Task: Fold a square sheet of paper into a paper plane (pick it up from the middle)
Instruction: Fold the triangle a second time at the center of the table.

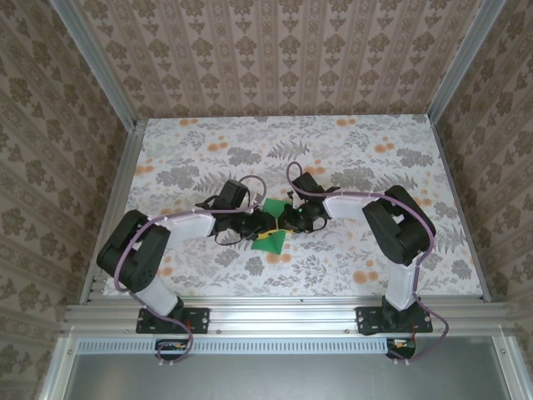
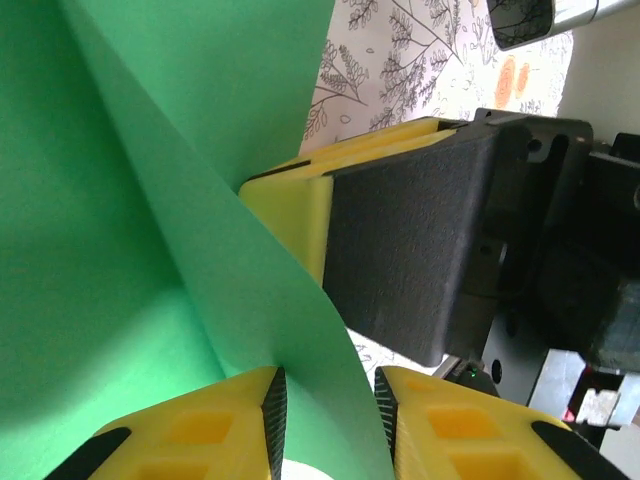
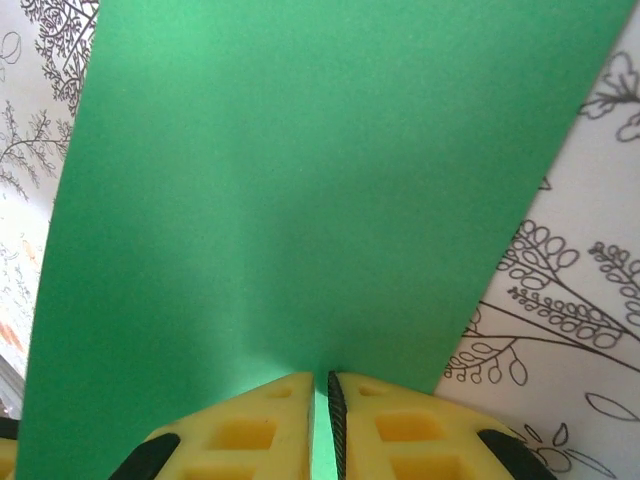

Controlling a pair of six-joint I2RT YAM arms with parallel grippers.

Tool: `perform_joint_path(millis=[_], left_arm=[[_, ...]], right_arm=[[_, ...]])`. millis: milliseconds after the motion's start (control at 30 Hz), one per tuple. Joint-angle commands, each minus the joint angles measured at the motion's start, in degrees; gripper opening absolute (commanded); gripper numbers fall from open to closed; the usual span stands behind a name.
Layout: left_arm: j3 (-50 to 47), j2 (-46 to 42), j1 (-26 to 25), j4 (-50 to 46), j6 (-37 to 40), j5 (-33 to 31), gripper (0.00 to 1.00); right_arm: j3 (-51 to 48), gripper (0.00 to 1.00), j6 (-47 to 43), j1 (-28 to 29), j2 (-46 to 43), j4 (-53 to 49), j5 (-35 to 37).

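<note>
The creased bright green paper sheet [image 1: 268, 242] sits, perhaps lifted, over the middle of the floral-print surface [image 1: 350, 150], between the left fingers [image 2: 200, 432] and the right fingers [image 3: 240, 436].

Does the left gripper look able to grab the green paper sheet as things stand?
Probably yes: a raised fold of the green paper sheet runs between the parted fingers of the left gripper. The right gripper pinches the sheet close by, but not inside that gap.

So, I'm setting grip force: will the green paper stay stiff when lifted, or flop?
Probably floppy: the green paper bows into a curved ridge near the left hand. Likely thin and light: the right hand pinches it with fingers almost touching. It could slip from the left hand, whose fingers stand apart around it.
</note>
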Motion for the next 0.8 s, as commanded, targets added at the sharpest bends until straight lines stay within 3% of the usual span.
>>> perform_joint_path(millis=[0, 500, 767], left_arm=[[1.5, 1.4, -0.1, 2.3, -1.1, 1.1, 0.32], [-0.7, 1.5, -0.1, 8.4, -1.6, 1.0, 0.50], [-3.3, -1.6, 0.4, 8.6, -0.7, -0.2, 0.53]], right_arm=[[-1.9, 0.16, 1.2, 0.0, 3.2, -1.4, 1.3], [-3.2, 0.18, 2.2, -0.8, 3.6, -0.3, -0.3], [-3.2, 0.19, 2.4, -1.0, 3.8, -0.3, -0.3]])
